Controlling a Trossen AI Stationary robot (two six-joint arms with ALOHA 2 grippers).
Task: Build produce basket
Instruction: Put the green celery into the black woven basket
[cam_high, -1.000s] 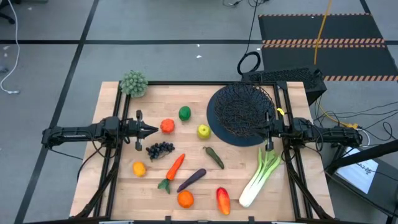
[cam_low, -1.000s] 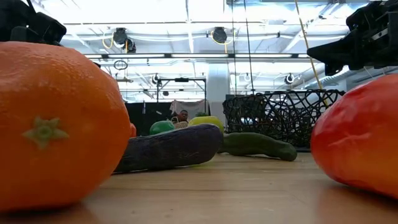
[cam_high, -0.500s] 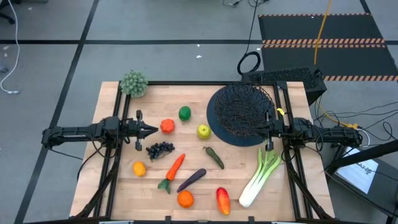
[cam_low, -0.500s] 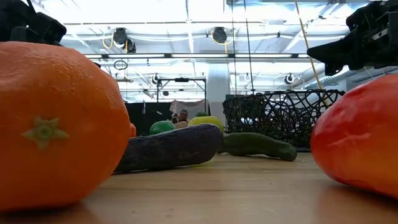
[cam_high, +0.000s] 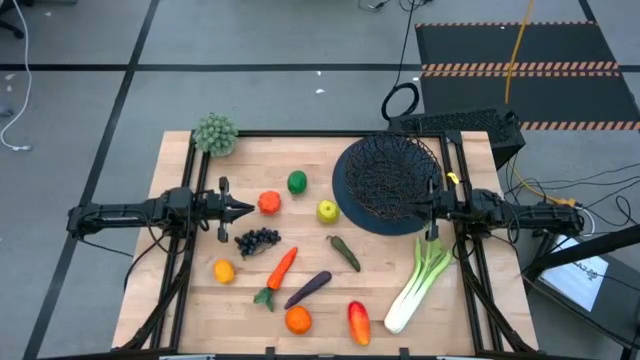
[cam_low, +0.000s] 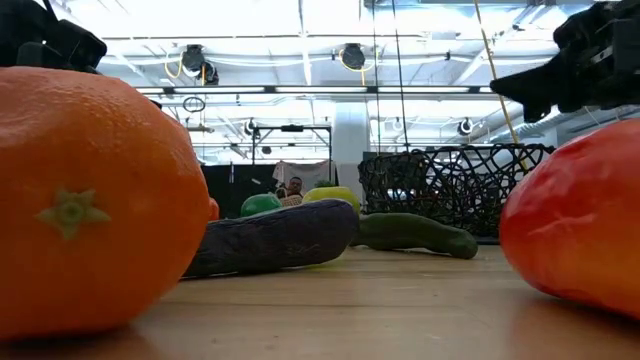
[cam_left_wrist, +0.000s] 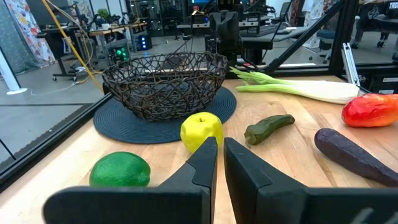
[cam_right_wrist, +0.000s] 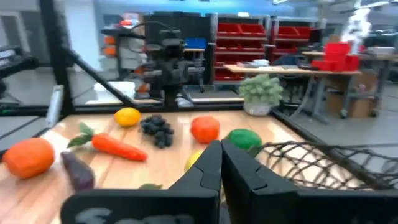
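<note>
The black wire basket (cam_high: 388, 178) stands on a dark round mat at the far right of the table. The produce lies loose on the wood: lime (cam_high: 297, 182), tomato (cam_high: 269, 202), apple (cam_high: 327, 211), grapes (cam_high: 257, 240), carrot (cam_high: 280, 268), eggplant (cam_high: 308, 289), pickle (cam_high: 345, 252), orange (cam_high: 297, 319), pepper (cam_high: 358, 321) and leek (cam_high: 415, 285). My left gripper (cam_high: 249, 209) is shut and hovers level at the left, pointing at the tomato. My right gripper (cam_high: 417, 208) is shut too and hovers level over the basket's near right rim.
A pale green bushy clump (cam_high: 216, 133) sits at the far left corner. A small orange-yellow fruit (cam_high: 223, 270) lies near the left edge. Black frame rails run along both table sides. Bare wood shows in the middle between the apple and the grapes.
</note>
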